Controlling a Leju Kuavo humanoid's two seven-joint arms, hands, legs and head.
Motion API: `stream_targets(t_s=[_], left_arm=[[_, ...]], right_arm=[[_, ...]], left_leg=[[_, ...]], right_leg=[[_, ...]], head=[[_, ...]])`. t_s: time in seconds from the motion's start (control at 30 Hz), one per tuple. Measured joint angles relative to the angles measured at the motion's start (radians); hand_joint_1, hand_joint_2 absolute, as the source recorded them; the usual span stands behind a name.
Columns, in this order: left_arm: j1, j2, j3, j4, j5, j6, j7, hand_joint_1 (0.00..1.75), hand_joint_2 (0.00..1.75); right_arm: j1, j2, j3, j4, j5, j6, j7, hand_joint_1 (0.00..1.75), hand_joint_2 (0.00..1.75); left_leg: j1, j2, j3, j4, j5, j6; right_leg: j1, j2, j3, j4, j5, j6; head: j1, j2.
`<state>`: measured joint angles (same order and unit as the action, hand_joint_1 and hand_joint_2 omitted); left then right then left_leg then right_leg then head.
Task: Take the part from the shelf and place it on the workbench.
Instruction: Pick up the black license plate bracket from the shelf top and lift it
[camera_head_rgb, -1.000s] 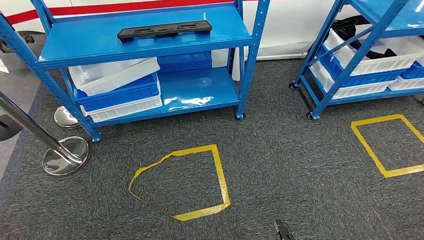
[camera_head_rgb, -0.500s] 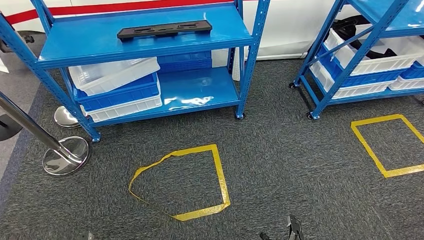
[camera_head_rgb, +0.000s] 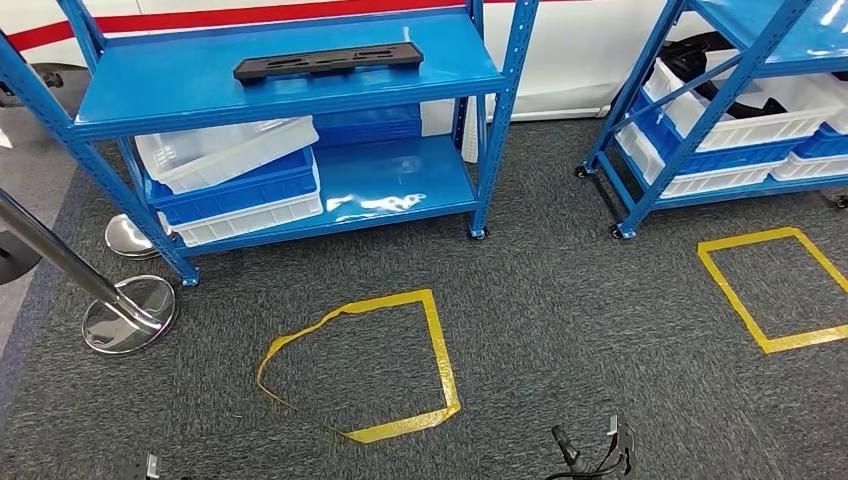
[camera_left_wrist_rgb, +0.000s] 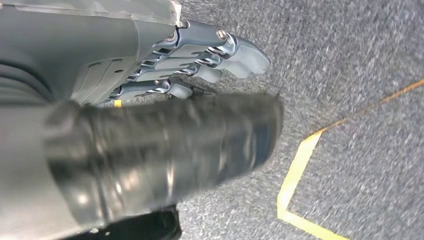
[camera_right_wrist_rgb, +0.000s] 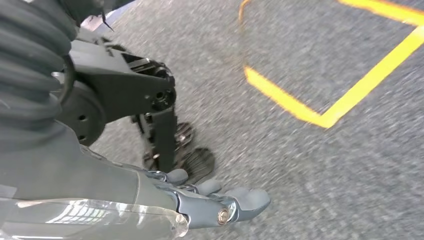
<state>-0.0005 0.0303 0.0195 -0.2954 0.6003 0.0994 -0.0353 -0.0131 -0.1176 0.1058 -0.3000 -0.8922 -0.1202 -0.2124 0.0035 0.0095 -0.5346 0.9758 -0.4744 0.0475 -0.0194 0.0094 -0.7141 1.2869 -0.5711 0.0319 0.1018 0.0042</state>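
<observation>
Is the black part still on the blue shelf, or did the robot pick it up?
On the shelf. The black part lies flat on the blue shelf, untouched.

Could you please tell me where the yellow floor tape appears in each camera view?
Head view: a warped tape square at bottom centre, before the left shelf; a second square at right.
Left wrist view: a tape corner beyond the left hand.
Right wrist view: a tape corner beyond the right hand.
Which square the wrist views show cannot be told.
Shared landmark: the grey carpet.

We see the part (camera_head_rgb: 328, 61) on the left shelf's (camera_head_rgb: 290, 85) top level, bins (camera_head_rgb: 235, 180) stacked below it, and a second shelf (camera_head_rgb: 740, 100) to the right.
</observation>
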Motion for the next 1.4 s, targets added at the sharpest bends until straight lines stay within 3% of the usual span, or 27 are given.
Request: stream_targets(t_s=[0.03, 0.07, 0.13, 0.17, 0.3, 0.37, 0.43, 0.5, 0.53, 0.57, 0.63, 0.67, 0.73, 0.83, 0.9, 0.97, 1.0, 1.03, 1.07, 1.13, 1.17, 1.2, 1.3, 1.4], left_arm=[[-0.003, 0.0, 0.0, 0.004, 0.016, 0.006, 0.0, 0.0, 0.0], [-0.006, 0.0, 0.0, 0.007, 0.032, 0.014, 0.0, 0.0, 0.0], [-0.015, 0.003, 0.0, 0.016, 0.06, 0.029, 0.001, 0.0, 0.0], [-0.021, 0.006, 0.0, 0.022, 0.075, 0.037, 0.002, 0.0, 0.0], [-0.039, 0.019, -0.002, 0.041, 0.138, 0.05, -0.001, 0.0, 0.0], [-0.041, 0.023, -0.002, 0.044, 0.158, 0.047, -0.008, 0.0, 0.0], [-0.047, 0.027, -0.002, 0.051, 0.171, 0.043, -0.013, 0.0, 0.0], [-0.051, 0.031, -0.002, 0.058, 0.18, 0.042, -0.015, 0.0, 0.0], [-0.051, 0.032, -0.002, 0.061, 0.183, 0.04, -0.016, 0.0, 0.0], [-0.051, 0.033, -0.002, 0.064, 0.188, 0.039, -0.016, 0.0, 0.0], [-0.053, 0.036, -0.002, 0.068, 0.2, 0.037, -0.015, 0.0, 0.0], [-0.055, 0.038, -0.002, 0.07, 0.205, 0.035, -0.015, 0.0, 0.0], [-0.056, 0.043, -0.002, 0.074, 0.204, 0.023, -0.025, 0.0, 0.0], [-0.058, 0.047, -0.007, 0.077, 0.176, -0.004, -0.044, 0.0, 0.0], [-0.063, 0.047, -0.017, 0.078, 0.161, -0.016, -0.044, 0.0, 0.0], [-0.069, 0.047, -0.026, 0.08, 0.155, -0.018, -0.024, 0.0, 0.0], [-0.07, 0.047, -0.03, 0.082, 0.151, -0.009, -0.005, 0.0, 0.0], [-0.071, 0.047, -0.036, 0.083, 0.143, 0.002, 0.015, 0.0, 0.0], [-0.072, 0.047, -0.046, 0.083, 0.132, 0.012, 0.033, 0.0, 0.0], [-0.077, 0.047, -0.068, 0.084, 0.109, 0.022, 0.051, 0.0, 0.0], [-0.081, 0.047, -0.078, 0.085, 0.102, 0.022, 0.053, 0.0, 0.0], [-0.085, 0.047, -0.087, 0.085, 0.097, 0.021, 0.054, 0.0, 0.0], [-0.085, 0.047, -0.109, 0.087, 0.096, 0.012, 0.072, 0.0, 0.0], [-0.08, 0.05, -0.128, 0.089, 0.071, 0.004, 0.062, 0.0, 0.0]], right_arm=[[-0.002, -0.007, 0.003, 0.004, -0.016, 0.011, -0.019, 0.0, 1.75], [-0.005, -0.015, 0.006, 0.008, -0.032, 0.02, -0.042, 0.0, 1.75], [-0.019, -0.033, 0.014, 0.018, -0.064, 0.03, -0.089, 0.0, 1.75], [-0.029, -0.044, 0.02, 0.025, -0.083, 0.031, -0.112, 0.0, 1.75], [-0.05, -0.084, 0.047, 0.047, -0.146, 0.024, -0.159, 0.0, 1.75], [-0.05, -0.099, 0.051, 0.052, -0.158, 0.026, -0.163, 0.0, 1.75], [-0.054, -0.112, 0.061, 0.058, -0.165, 0.028, -0.166, 0.0, 0.87], [-0.058, -0.122, 0.074, 0.064, -0.169, 0.029, -0.169, 0.0, 0.0], [-0.059, -0.126, 0.08, 0.066, -0.163, 0.026, -0.17, 0.0, 0.0], [-0.06, -0.129, 0.088, 0.068, -0.152, 0.02, -0.171, 0.0, 0.0], [-0.064, -0.134, 0.108, 0.071, -0.116, 0.007, -0.167, 0.0, 0.0], [-0.069, -0.136, 0.12, 0.073, -0.093, 0.0, -0.163, 0.0, 0.0], [-0.088, -0.143, 0.146, 0.074, -0.035, -0.023, -0.164, 0.0, 0.0], [-0.149, -0.16, 0.193, 0.071, 0.094, -0.095, -0.187, 0.0, 0.0], [-0.221, -0.173, 0.228, 0.061, 0.197, -0.136, -0.184, 0.0, 0.0], [-0.312, -0.176, 0.271, 0.042, 0.309, -0.146, -0.148, 0.0, 0.0], [-0.364, -0.171, 0.298, 0.029, 0.375, -0.139, -0.115, 0.0, 0.0], [-0.423, -0.16, 0.327, 0.014, 0.452, -0.126, -0.073, 0.0, 0.0], [-0.49, -0.145, 0.358, -0.002, 0.537, -0.114, -0.026, 0.0, 0.0], [-0.632, -0.102, 0.428, -0.036, 0.718, -0.093, 0.072, 0.0, 0.0], [-0.699, -0.077, 0.464, -0.052, 0.8, -0.088, 0.118, 0.0, 0.0], [-0.754, -0.051, 0.497, -0.066, 0.872, -0.087, 0.159, 0.0, 0.0], [-0.861, 0.022, 0.581, -0.1, 1.05, -0.086, 0.243, 0.0, 0.0], [-0.94, 0.087, 0.656, -0.121, 1.209, -0.063, 0.286, 0.0, 0.0]], left_leg=[[0.001, 0.001, 0.002, 0.001, -0.002, -0.002], [0.003, 0.0, 0.005, 0.003, -0.006, -0.006], [0.006, 0.0, 0.007, 0.016, -0.02, -0.022], [0.006, 0.0, 0.005, 0.024, -0.027, -0.031], [0.007, 0.001, -0.001, 0.039, -0.04, -0.051], [0.009, 0.0, -0.023, 0.091, -0.074, -0.057], [0.008, -0.001, -0.089, 0.218, -0.13, -0.058], [0.007, -0.002, -0.154, 0.324, -0.152, -0.053], [0.005, -0.002, -0.164, 0.329, -0.136, -0.048], [0.002, -0.003, -0.155, 0.294, -0.101, -0.04], [-0.008, -0.006, -0.104, 0.166, -0.022, -0.017], [-0.012, -0.007, -0.08, 0.109, 0.0, -0.008], [-0.019, -0.008, -0.063, 0.062, 0.006, 0.002], [-0.015, -0.004, -0.054, 0.029, 0.019, 0.002], [-0.009, 0.001, -0.043, 0.009, 0.03, 0.003], [-0.01, 0.007, -0.041, 0.007, 0.032, 0.006], [-0.01, 0.009, -0.042, 0.009, 0.032, 0.005], [-0.009, 0.012, -0.043, 0.012, 0.031, 0.004], [-0.009, 0.015, -0.045, 0.017, 0.03, 0.001], [-0.008, 0.021, -0.051, 0.032, 0.024, -0.008], [-0.008, 0.021, -0.056, 0.041, 0.022, -0.013], [-0.009, 0.019, -0.062, 0.048, 0.022, -0.02], [-0.003, 0.007, -0.078, 0.053, 0.028, -0.039], [0.001, -0.001, -0.114, 0.118, -0.012, -0.055]], right_leg=[[-0.004, -0.001, -0.004, -0.001, 0.014, 0.003], [-0.008, -0.003, 0.014, -0.042, 0.047, 0.006], [-0.013, -0.008, 0.071, -0.168, 0.11, 0.013], [-0.013, -0.009, 0.094, -0.216, 0.127, 0.01], [-0.006, -0.006, 0.103, -0.239, 0.119, -0.021], [-0.005, -0.005, 0.108, -0.241, 0.117, -0.035], [-0.001, -0.004, 0.11, -0.241, 0.115, -0.043], [0.006, -0.001, 0.113, -0.241, 0.112, -0.048], [0.01, 0.001, 0.116, -0.241, 0.11, -0.051], [0.014, 0.002, 0.121, -0.241, 0.108, -0.053], [0.02, 0.006, 0.132, -0.242, 0.103, -0.055], [0.022, 0.009, 0.133, -0.242, 0.101, -0.053], [0.019, 0.013, 0.129, -0.244, 0.104, -0.045], [0.014, 0.012, 0.12, -0.24, 0.103, -0.028], [0.014, 0.005, 0.087, -0.17, 0.063, -0.019], [0.011, 0.0, 0.026, -0.043, 0.008, -0.011], [0.008, -0.002, 0.003, 0.002, -0.001, -0.008], [0.004, -0.003, -0.006, 0.016, 0.007, -0.006], [0.0, -0.005, 0.004, -0.008, 0.034, -0.004], [-0.005, -0.004, 0.059, -0.122, 0.102, -0.002], [-0.005, -0.002, 0.085, -0.178, 0.119, -0.005], [-0.004, 0.0, 0.101, -0.211, 0.123, -0.01], [0.004, -0.002, 0.108, -0.234, 0.116, -0.032], [0.002, -0.007, 0.108, -0.242, 0.123, -0.05]], head=[[0.0, 0.0], [0.0, 0.0], [0.001, 0.0], [0.002, 0.0], [0.001, 0.0], [0.0, 0.0], [-0.002, 0.0], [-0.002, 0.0], [-0.002, 0.0], [-0.002, 0.0], [-0.001, 0.0], [0.0, 0.0], [0.001, 0.0], [0.0, 0.0], [0.001, 0.0], [0.002, 0.0], [0.002, 0.0], [0.002, 0.0], [0.002, 0.0], [0.001, 0.0], [0.001, 0.0], [0.0, 0.0], [0.0, 0.0], [-0.003, 0.0]])
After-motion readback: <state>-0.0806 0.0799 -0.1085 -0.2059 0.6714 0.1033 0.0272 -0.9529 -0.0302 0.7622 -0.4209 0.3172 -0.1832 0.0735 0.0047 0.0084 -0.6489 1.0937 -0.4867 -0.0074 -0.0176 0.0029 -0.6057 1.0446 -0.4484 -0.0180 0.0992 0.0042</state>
